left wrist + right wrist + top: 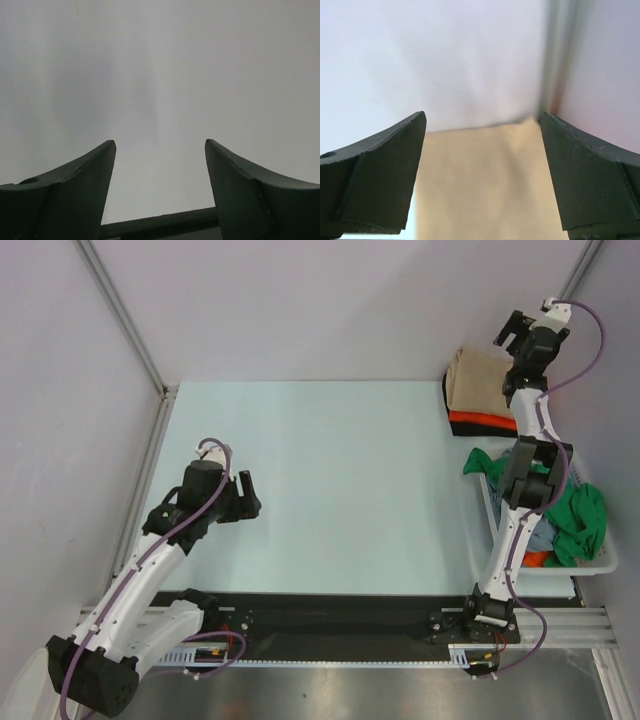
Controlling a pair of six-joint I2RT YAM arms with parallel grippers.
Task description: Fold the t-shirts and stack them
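Six t-shirts (478, 380), one basket (590, 567), two arms (150, 562).

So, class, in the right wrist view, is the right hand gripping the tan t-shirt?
No, the right hand stands wide open, and the tan t-shirt lies flat beyond it with nothing pinched.

Tan t-shirt (478, 382) is folded flat and stacked on the black t-shirt (447, 398) and orange t-shirt (480, 425), just beyond the white laundry basket (600, 566). Green t-shirt (582, 515), grey-blue t-shirt (540, 536) and another orange t-shirt are seen crumpled in it.
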